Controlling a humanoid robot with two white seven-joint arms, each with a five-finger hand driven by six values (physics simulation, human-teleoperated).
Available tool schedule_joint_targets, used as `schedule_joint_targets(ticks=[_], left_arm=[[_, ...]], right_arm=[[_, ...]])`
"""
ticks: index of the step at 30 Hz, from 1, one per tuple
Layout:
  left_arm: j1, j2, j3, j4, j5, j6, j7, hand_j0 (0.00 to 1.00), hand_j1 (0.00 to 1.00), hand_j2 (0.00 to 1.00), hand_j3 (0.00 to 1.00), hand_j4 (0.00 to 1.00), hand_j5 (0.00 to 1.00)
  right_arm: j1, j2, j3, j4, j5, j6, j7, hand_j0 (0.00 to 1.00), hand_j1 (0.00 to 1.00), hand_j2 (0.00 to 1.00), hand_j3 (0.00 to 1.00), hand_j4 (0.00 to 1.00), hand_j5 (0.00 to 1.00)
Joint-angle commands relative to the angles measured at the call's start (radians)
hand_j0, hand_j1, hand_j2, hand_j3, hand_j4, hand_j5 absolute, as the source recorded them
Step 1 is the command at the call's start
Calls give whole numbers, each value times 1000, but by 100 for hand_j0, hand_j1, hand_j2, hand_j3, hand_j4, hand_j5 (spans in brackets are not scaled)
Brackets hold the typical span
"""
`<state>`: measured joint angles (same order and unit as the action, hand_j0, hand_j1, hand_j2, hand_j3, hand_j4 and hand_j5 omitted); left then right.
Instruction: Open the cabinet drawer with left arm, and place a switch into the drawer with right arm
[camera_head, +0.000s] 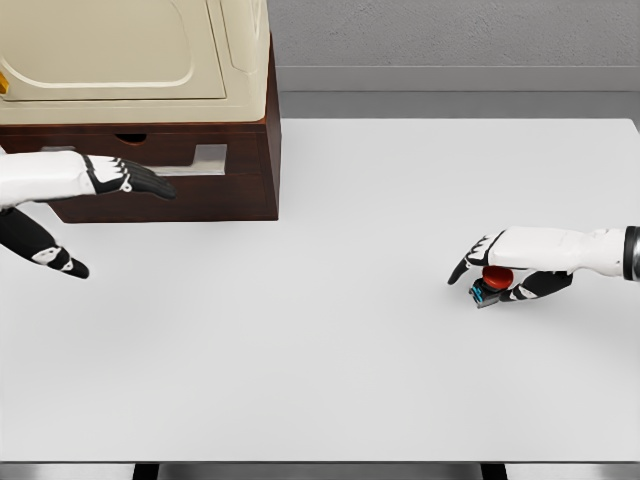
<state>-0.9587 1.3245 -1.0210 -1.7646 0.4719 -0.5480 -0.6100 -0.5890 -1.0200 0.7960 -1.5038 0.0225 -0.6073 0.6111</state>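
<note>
arms: smooth white shells | left robot hand (128, 178): white back; black fingers | right robot hand (500, 262): same; dark wrist band

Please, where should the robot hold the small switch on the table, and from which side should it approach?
Probably by the low dark base of the switch, fingers on opposite sides, coming from above and the right. The red button looks rounded and slippery; the right hand is still open around it.

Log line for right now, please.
left hand: open, at drawer front | right hand: about to grip switch on table
</note>
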Motion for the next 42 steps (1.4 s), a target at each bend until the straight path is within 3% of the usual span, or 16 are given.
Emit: schedule_joint_targets(ticks=[1, 11, 20, 24, 42], left_arm=[[0, 5, 4, -1, -1, 69, -1, 100, 100, 100, 100, 100, 100], [-46, -54, 19, -1, -6, 120, -1, 100, 100, 100, 100, 100, 100], [-32, -56, 2, 1, 40, 142, -1, 100, 100, 100, 100, 100, 100], [-9, -64, 15, 11, 39, 217, -1, 100, 100, 100, 100, 100, 100], [12, -71, 16, 126, 68, 267, -1, 100, 100, 100, 100, 100, 100]], right_arm=[[0, -2, 0, 0, -7, 1, 0, 72, 72, 72, 72, 72, 72], [0, -2, 0, 8, -7, 1, 0, 70, 70, 70, 70, 70, 70], [0, -2, 0, 22, -7, 1, 0, 65, 65, 65, 65, 65, 65], [0, -2, 0, 22, -7, 0, 0, 61, 61, 61, 61, 61, 61], [-12, 0, -8, 17, -9, -2, 0, 54, 54, 54, 54, 54, 54]])
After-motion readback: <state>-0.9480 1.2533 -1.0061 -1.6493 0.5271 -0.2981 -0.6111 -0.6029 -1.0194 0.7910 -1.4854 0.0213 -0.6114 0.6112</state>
